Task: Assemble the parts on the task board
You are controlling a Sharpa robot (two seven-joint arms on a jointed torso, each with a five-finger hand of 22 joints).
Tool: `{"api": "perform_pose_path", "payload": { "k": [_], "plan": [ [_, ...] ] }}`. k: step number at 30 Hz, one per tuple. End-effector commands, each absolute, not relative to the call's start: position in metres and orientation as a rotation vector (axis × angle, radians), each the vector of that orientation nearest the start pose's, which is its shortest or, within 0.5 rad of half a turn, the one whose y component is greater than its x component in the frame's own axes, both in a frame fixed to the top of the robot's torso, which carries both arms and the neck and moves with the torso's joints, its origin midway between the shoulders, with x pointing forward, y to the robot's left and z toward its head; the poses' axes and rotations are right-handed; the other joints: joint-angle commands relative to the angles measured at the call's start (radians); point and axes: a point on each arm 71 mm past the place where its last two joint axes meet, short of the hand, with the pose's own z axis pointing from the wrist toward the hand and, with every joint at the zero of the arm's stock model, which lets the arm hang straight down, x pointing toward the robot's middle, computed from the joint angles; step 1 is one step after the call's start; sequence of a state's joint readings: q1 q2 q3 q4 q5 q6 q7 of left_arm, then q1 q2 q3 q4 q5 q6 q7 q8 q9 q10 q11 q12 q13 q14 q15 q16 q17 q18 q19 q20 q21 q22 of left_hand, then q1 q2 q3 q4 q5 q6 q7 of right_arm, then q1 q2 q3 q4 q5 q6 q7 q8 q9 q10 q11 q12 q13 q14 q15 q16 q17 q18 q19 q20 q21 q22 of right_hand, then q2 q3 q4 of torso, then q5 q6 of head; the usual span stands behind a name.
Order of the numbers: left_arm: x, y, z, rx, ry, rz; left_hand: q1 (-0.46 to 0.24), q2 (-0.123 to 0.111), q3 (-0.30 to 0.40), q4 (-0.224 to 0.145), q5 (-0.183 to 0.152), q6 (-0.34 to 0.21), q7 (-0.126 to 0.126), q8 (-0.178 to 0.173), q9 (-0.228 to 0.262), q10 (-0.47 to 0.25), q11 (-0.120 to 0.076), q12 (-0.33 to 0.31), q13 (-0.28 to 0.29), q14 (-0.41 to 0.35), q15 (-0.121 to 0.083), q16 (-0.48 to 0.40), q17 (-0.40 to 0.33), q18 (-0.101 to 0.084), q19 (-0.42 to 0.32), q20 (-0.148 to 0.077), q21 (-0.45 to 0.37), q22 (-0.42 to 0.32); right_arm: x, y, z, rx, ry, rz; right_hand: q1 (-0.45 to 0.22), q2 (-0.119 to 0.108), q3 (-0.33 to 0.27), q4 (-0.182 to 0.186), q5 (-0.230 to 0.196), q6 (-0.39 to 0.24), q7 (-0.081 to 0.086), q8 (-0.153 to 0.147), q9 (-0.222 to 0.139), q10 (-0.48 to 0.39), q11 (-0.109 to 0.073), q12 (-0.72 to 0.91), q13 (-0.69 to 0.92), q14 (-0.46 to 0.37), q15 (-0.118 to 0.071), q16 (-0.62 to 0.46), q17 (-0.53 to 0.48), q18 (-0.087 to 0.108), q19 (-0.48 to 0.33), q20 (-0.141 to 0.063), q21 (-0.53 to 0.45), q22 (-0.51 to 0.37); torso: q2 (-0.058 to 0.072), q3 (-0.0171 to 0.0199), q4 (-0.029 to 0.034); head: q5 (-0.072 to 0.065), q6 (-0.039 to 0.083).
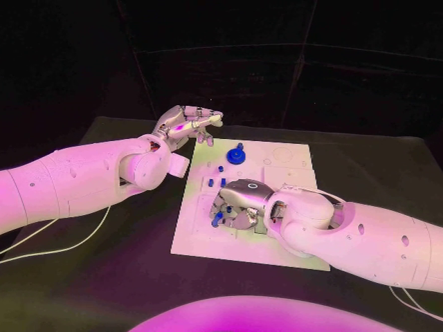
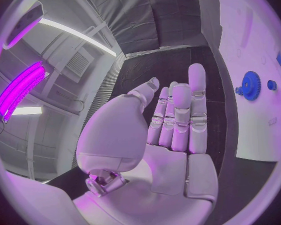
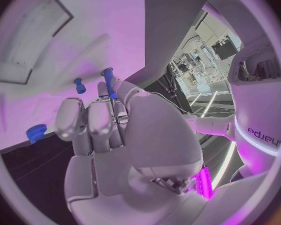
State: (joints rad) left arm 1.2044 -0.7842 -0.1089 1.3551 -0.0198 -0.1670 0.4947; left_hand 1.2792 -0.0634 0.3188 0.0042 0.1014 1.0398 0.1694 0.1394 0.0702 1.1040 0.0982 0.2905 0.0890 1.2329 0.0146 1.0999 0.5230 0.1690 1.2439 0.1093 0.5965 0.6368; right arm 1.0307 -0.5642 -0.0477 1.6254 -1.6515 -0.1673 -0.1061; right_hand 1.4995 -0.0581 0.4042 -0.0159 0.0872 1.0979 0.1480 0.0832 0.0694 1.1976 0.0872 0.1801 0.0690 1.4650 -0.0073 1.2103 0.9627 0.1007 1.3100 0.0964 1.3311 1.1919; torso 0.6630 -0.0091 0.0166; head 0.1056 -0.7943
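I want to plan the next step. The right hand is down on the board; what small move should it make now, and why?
Probably lift the right hand slightly: its fingers seem closed around a blue pin over the task board, while the left hand is raised and holds nothing. Lifting would show whether the pin is gripped.

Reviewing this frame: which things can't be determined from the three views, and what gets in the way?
- Board under the right hand: in the head view the hand covers that stretch of the task board.
- Blue peg: in the right wrist view the fingers hide its lower end, so whether it is pinched or seated cannot be told.
- Small blue parts: too small in the head view to tell their shape.
- Blue gear: near the left wrist view's rim, its seating is unclear.
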Motion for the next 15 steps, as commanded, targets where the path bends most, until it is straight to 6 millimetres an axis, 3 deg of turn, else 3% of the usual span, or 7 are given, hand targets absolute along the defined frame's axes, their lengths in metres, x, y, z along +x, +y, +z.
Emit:
{"api": "perform_pose_path", "payload": {
  "k": [1, 12, 15],
  "plan": [
    [0.5090, 0.2225, -0.2019, -1.030, 1.417, -1.612, 0.007, 0.000, -0.006, -0.003, 0.002, -0.007, -0.001, 0.005, 0.000, -0.007, -0.003, 0.006, 0.001, -0.006, -0.002, -0.003, -0.001, 0.013, -0.002, 0.003, -0.006, -0.001, 0.3905, -0.0292, -0.2423, -0.567, 1.778, 0.973, -0.003, -0.002, 0.005, 0.001, 0.007, 0.002, 0.007, -0.004, -0.001, 0.017, -0.012, -0.001, 0.001, 0.011, 0.000, 0.001, -0.002, -0.010, -0.001, 0.003, 0.002, -0.001, -0.001, -0.0001, -0.0006, 0.000, -0.001],
    [0.5093, 0.2216, -0.2020, -1.030, 1.419, -1.614, 0.007, 0.000, -0.006, -0.003, 0.002, -0.007, -0.001, 0.005, 0.000, -0.007, -0.003, 0.006, 0.001, -0.006, -0.002, -0.003, -0.001, 0.013, -0.002, 0.003, -0.006, -0.001, 0.3924, -0.0286, -0.2441, -0.576, 1.787, 0.932, -0.019, -0.008, 0.010, 0.000, 0.005, -0.001, 0.008, -0.007, -0.001, 0.016, -0.011, -0.007, 0.001, 0.010, 0.001, 0.001, -0.003, -0.010, -0.004, 0.004, 0.001, -0.003, 0.000, -0.0003, 0.0008, -0.001, 0.000],
    [0.5093, 0.2215, -0.2020, -1.030, 1.419, -1.614, 0.007, 0.000, -0.006, -0.003, 0.002, -0.007, -0.001, 0.005, 0.000, -0.007, -0.003, 0.006, 0.001, -0.006, -0.002, -0.003, -0.001, 0.013, -0.002, 0.003, -0.006, -0.001, 0.3927, -0.0269, -0.2445, -0.578, 1.786, 0.912, -0.037, -0.016, 0.012, 0.003, 0.006, -0.023, 0.015, -0.018, -0.004, -0.001, -0.004, -0.019, -0.001, 0.011, 0.006, 0.005, 0.001, -0.010, -0.006, 0.007, 0.000, -0.004, 0.000, -0.0003, 0.0001, -0.001, 0.000]
  ]
}}
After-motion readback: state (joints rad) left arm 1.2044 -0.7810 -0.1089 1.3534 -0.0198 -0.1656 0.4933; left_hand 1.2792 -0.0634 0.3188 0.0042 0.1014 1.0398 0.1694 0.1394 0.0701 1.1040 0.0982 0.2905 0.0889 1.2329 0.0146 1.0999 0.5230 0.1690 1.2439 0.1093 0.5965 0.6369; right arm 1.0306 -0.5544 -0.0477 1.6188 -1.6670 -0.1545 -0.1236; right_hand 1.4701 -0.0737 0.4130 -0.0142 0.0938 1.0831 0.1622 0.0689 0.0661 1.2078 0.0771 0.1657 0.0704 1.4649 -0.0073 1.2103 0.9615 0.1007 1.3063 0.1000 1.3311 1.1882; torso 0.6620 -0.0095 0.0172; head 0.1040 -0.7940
